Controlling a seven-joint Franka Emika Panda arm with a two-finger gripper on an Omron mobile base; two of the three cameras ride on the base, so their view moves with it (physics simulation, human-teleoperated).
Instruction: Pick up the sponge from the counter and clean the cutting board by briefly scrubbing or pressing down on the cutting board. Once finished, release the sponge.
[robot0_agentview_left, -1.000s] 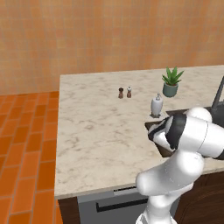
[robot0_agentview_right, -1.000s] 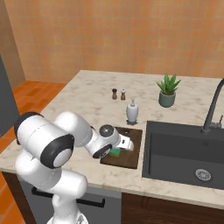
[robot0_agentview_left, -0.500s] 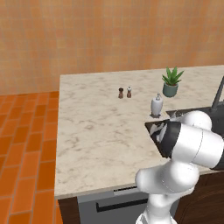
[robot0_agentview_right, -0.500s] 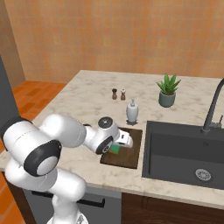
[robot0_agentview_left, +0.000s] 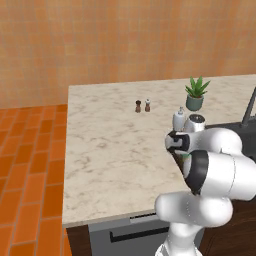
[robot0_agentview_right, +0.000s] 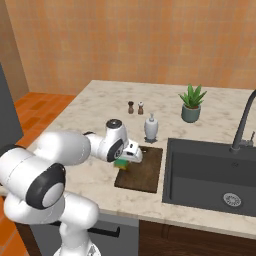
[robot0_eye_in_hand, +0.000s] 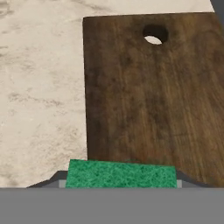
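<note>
My gripper (robot0_agentview_right: 129, 156) is shut on the sponge (robot0_agentview_right: 121, 163), a small green block with a yellow lower layer, low over the left edge of the dark brown cutting board (robot0_agentview_right: 144, 171). In the hand view the sponge's green top (robot0_eye_in_hand: 121, 174) sits between my fingertips (robot0_eye_in_hand: 56, 178) at the bottom. The cutting board (robot0_eye_in_hand: 153, 96) stretches ahead of it, its hole at the far end. Beige marble counter (robot0_eye_in_hand: 39, 87) lies to the left of the board. I cannot tell whether the sponge touches the board.
A white soap dispenser (robot0_agentview_right: 151, 127) stands just behind the board. Two small shakers (robot0_agentview_right: 135, 107) and a potted plant (robot0_agentview_right: 191, 104) stand farther back. The dark sink (robot0_agentview_right: 215, 175) with its faucet (robot0_agentview_right: 244, 125) is right of the board. The counter (robot0_agentview_left: 110, 145) ends at the orange tiled floor (robot0_agentview_left: 30, 165).
My hand has carried the sponge a little left and back along the board's left edge, and my elbow has swung away from the board. The board has stayed put.
</note>
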